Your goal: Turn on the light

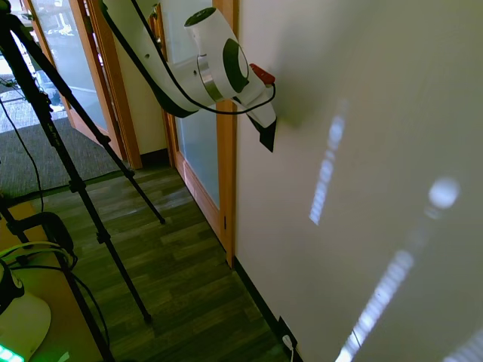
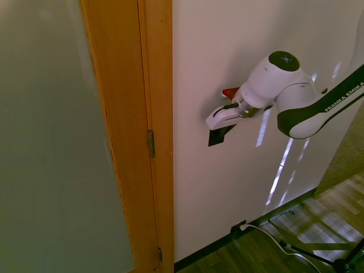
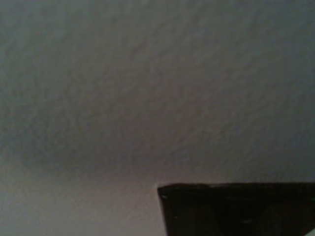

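Item: switch (image 2: 216, 136), a small black upright plate fixed to the white wall (image 2: 227, 51), close to a wooden door frame (image 2: 154, 114). It is found directly below the tool (image 2: 215, 120) and touching it or nearly so; its upper part is hidden behind the tool in both exterior views. In the wrist view a dark edge of it (image 3: 236, 209) is seen against the textured wall.

Item: tool, at the end of the white arm (image 2: 284, 94), pressed up against the wall at the switch. Its fingers are not made out in any view, so whether it is wide or narrow cannot be told.

Item: outlet plate with white plug (image 2: 238, 228), far below the tool at the skirting; not part of the task.

Progress: the approach is judged complete, the tool being placed at the switch. No lamp is shown, so whether the light is on cannot be told. The press or flick is judged to be in hand or left to do.
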Motion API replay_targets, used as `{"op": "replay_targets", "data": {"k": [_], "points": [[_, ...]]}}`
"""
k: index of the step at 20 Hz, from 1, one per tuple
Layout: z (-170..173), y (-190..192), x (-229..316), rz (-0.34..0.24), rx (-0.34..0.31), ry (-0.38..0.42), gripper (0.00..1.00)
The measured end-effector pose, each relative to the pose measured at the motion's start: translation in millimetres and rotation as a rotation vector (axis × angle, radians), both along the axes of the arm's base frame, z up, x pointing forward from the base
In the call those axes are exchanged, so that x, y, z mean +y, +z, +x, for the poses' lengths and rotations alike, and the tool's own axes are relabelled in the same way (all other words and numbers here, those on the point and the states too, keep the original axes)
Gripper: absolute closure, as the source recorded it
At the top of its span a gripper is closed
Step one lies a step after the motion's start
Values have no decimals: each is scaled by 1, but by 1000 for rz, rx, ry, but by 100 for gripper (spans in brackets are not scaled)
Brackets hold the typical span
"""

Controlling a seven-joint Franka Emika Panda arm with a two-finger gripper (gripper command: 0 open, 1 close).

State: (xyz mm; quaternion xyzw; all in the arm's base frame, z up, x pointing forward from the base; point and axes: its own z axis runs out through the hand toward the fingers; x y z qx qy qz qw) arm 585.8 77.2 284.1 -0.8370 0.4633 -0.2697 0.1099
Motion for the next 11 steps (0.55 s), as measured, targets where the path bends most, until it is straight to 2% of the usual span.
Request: {"op": "replay_targets", "data": {"k": [4,5,11], "points": [[-9,23,1,1,-74,5,100],[-11,31,3,2,-89,8,0],[-23,29,12,32,-89,39,0]]}}
